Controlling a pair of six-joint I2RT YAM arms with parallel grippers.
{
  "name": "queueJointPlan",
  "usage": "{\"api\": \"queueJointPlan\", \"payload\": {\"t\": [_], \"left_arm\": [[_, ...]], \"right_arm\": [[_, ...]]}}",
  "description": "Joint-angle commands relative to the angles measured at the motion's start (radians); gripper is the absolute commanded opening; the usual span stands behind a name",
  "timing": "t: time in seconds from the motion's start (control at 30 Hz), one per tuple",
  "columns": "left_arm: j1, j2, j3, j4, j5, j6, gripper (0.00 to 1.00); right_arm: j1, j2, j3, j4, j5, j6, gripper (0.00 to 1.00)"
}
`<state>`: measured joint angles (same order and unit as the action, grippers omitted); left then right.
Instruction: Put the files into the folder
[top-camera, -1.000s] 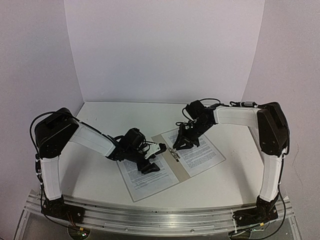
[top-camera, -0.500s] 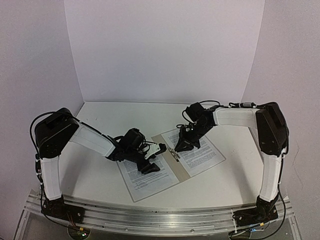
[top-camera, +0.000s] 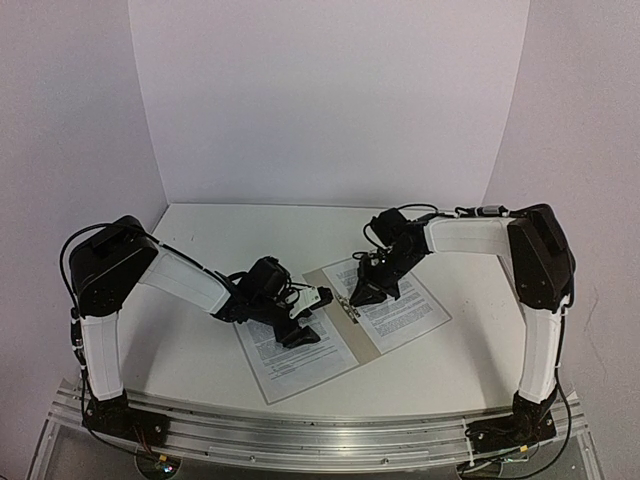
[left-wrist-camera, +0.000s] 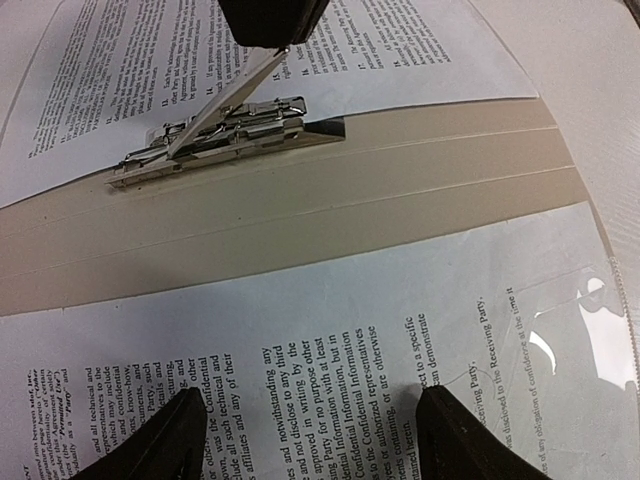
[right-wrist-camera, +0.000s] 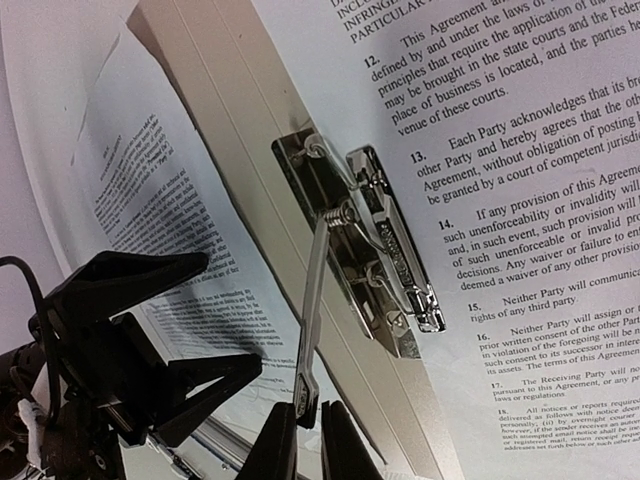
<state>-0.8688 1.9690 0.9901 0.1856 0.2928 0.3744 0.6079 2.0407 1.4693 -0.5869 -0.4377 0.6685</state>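
The beige folder (top-camera: 362, 342) lies open on the table with one printed file (top-camera: 285, 365) on its left half and another file (top-camera: 410, 310) on its right half. My left gripper (left-wrist-camera: 315, 432) is open, with both fingertips resting on the left file (left-wrist-camera: 330, 330). My right gripper (right-wrist-camera: 305, 440) is shut on the tip of the metal clip's lever (right-wrist-camera: 312, 320), which stands raised off the clip (right-wrist-camera: 385, 250) on the folder's spine (right-wrist-camera: 250, 190). In the left wrist view the clip (left-wrist-camera: 225, 135) sits at the far edge of the beige spine (left-wrist-camera: 300, 205).
White walls close in the back and both sides of the table (top-camera: 200, 240). In the right wrist view the left gripper's black fingers (right-wrist-camera: 150, 280) stand close beside the lever. A clear glossy film edge (left-wrist-camera: 600, 330) shows over the left file.
My right gripper has closed onto the clip lever and shifted slightly left and toward the spine. The left arm and both files have stayed put.
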Motion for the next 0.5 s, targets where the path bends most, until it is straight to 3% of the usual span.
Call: {"api": "queueJointPlan", "payload": {"t": [0.0, 0.47], "left_arm": [[0.006, 0.022, -0.028, -0.046, -0.006, 0.023, 0.72], [0.013, 0.024, -0.026, -0.047, -0.001, 0.02, 0.71]], "right_arm": [[0.006, 0.009, -0.048, 0.011, 0.016, -0.001, 0.06], [0.006, 0.0, -0.142, 0.021, 0.093, -0.037, 0.02]]}}
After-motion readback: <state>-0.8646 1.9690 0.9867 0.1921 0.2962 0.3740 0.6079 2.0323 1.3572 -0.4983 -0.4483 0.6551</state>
